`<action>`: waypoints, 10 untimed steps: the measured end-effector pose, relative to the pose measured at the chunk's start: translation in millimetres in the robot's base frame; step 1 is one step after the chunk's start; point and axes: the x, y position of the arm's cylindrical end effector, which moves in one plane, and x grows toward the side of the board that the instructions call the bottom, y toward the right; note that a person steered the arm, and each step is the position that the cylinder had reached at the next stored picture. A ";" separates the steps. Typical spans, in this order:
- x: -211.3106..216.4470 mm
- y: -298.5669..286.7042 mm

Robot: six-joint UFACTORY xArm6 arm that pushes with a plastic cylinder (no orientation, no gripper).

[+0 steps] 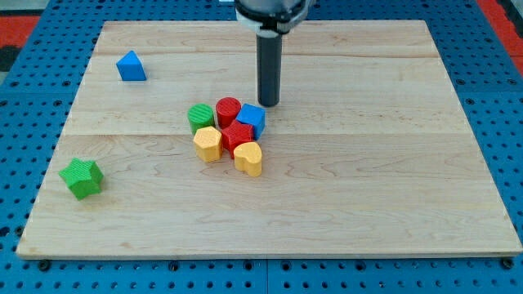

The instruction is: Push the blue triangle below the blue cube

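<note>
The blue triangle lies alone near the board's top left. The blue cube sits at the right side of a tight cluster in the board's middle. My tip is just above and to the right of the blue cube, close to it or touching it; I cannot tell which. The tip is far to the right of the blue triangle.
The cluster also holds a green cylinder, a red cylinder, a red block, a yellow hexagon block and a yellow heart. A green star lies at the lower left. The wooden board rests on blue pegboard.
</note>
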 end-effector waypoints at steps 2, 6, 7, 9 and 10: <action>-31.7 -3.6; 21.8 -231.2; -17.0 -279.4; -72.1 -185.4; -73.1 -165.1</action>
